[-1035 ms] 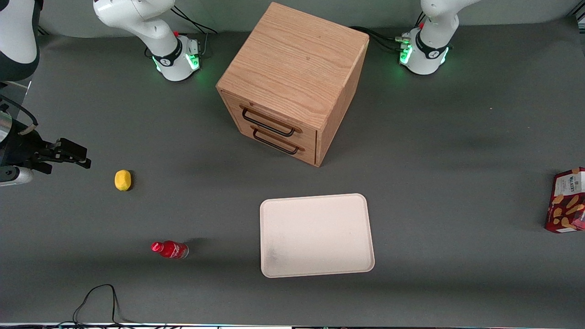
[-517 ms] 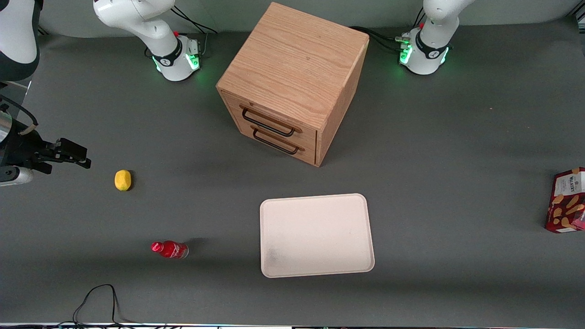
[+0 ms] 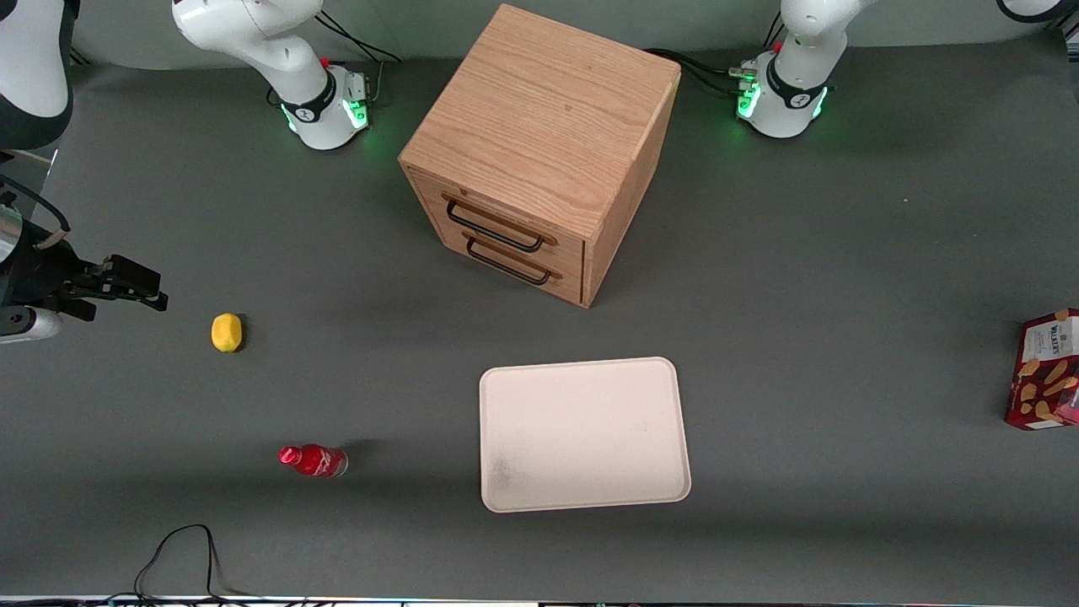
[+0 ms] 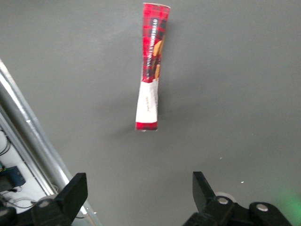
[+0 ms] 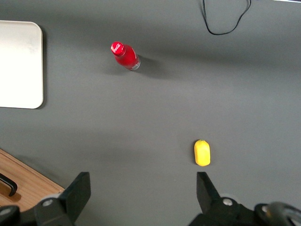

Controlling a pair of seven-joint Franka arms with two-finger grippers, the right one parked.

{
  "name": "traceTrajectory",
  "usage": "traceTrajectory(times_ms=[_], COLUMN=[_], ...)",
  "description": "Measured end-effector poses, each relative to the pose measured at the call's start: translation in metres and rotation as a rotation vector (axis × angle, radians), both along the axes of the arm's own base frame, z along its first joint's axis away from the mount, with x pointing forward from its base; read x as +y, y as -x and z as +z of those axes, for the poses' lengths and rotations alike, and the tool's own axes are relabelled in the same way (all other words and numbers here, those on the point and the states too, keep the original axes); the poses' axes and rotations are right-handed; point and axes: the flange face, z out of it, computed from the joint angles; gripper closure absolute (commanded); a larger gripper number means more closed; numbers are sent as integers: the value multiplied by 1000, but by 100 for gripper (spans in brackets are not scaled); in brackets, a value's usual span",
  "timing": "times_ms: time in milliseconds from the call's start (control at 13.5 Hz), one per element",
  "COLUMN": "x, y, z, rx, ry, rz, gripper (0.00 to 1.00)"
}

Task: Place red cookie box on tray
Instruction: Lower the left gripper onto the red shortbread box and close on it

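The red cookie box (image 3: pixel 1045 371) stands on a narrow side at the working arm's end of the table, partly cut off by the picture's edge. The cream-white tray (image 3: pixel 582 434) lies flat mid-table, nearer the front camera than the cabinet, with nothing on it; the right wrist view also shows the tray (image 5: pixel 19 63). In the left wrist view my gripper (image 4: pixel 138 183) hangs open above bare grey table, apart from the box (image 4: pixel 151 66), whose thin edge faces the camera. Nothing is between the fingers. The gripper is out of the front view.
A wooden two-drawer cabinet (image 3: pixel 539 143) stands mid-table, farther from the front camera than the tray. A yellow fruit (image 3: pixel 226 331) and a small red bottle (image 3: pixel 314 460) lie toward the parked arm's end. A metal table-edge rail (image 4: pixel 23 136) runs close to the box.
The working arm's upper links have shifted slightly at the top edge of the front view. The box, tray and other objects have not moved.
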Motion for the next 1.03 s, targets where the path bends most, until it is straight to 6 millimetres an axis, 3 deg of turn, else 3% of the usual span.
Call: traceTrajectory(times_ms=[296,1035], x=[-26,-20], y=[-24,-43], z=[-41,-154], rx=[22,-29], ry=[-16,-32], rz=[-32,-66], gripper=[1,2])
